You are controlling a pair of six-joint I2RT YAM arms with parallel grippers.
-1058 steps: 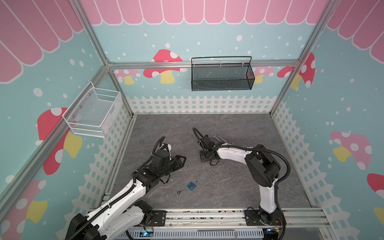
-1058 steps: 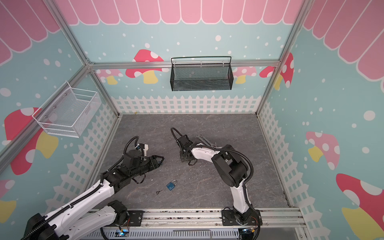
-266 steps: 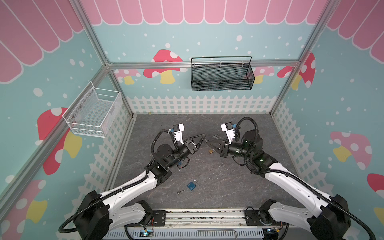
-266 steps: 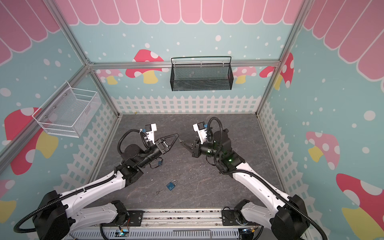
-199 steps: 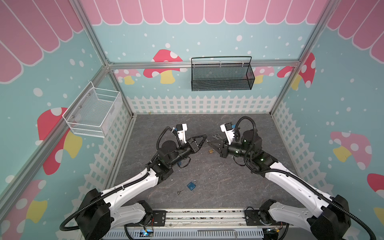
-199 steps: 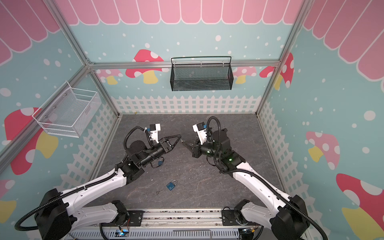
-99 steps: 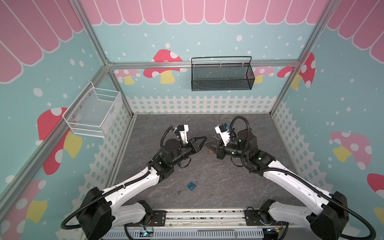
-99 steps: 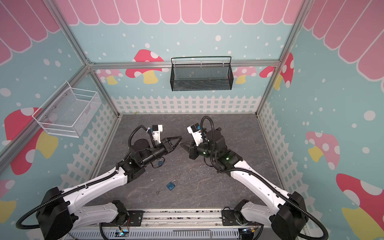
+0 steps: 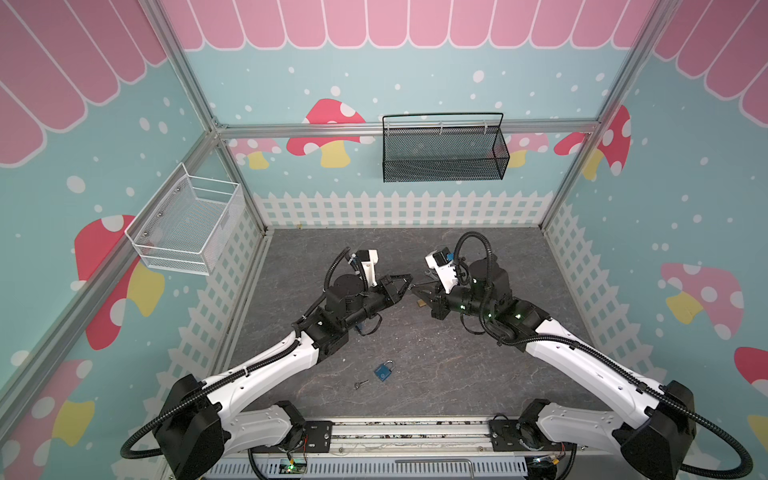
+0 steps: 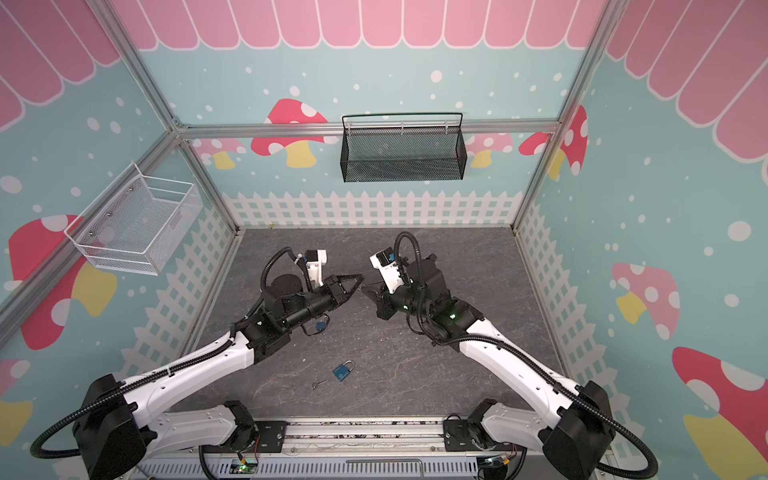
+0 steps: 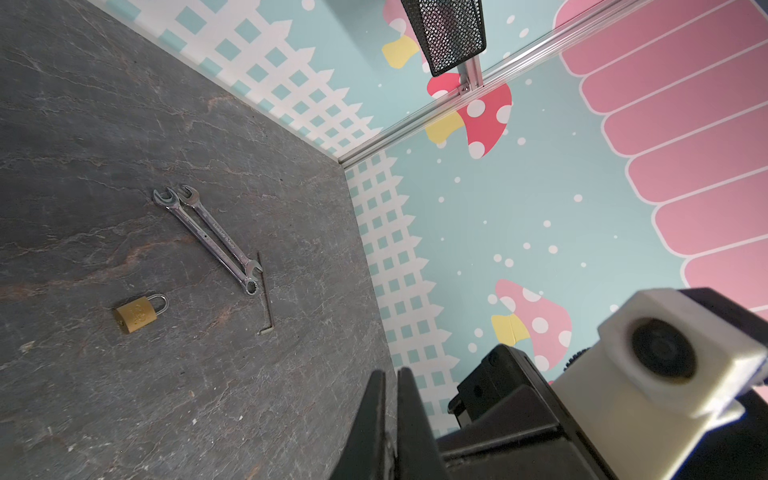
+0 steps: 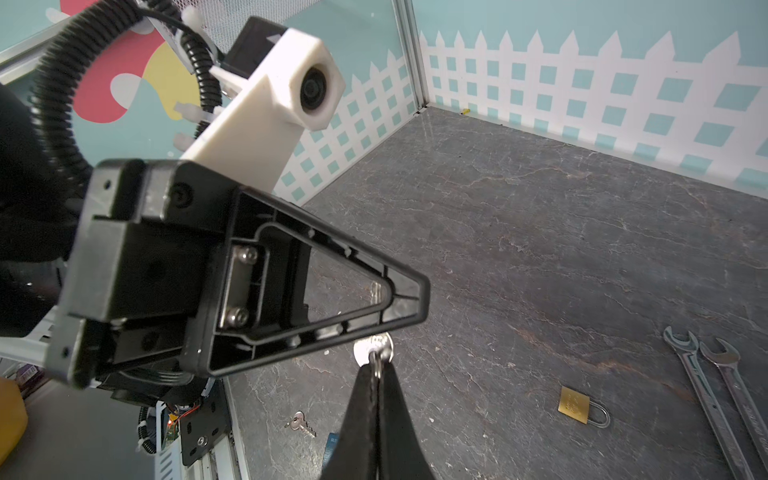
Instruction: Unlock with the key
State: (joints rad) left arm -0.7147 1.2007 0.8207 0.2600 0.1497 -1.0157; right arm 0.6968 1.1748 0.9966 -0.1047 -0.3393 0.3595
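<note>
The key [image 12: 373,350] is held aloft over the middle of the tabletop [image 12: 540,249], pinched at its head by the right gripper [image 12: 376,372]. The left gripper [image 12: 411,297] has just been pressed together, seemingly on its blade. A handover is judged begun, with the brass padlock [image 12: 575,409] left untouched.

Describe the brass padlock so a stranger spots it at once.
Start at the grey floor, then find the two wrenches lying side by side. The brass padlock lies flat near them, not touching. It is gold-coloured, whereas the other padlock is blue.
</note>
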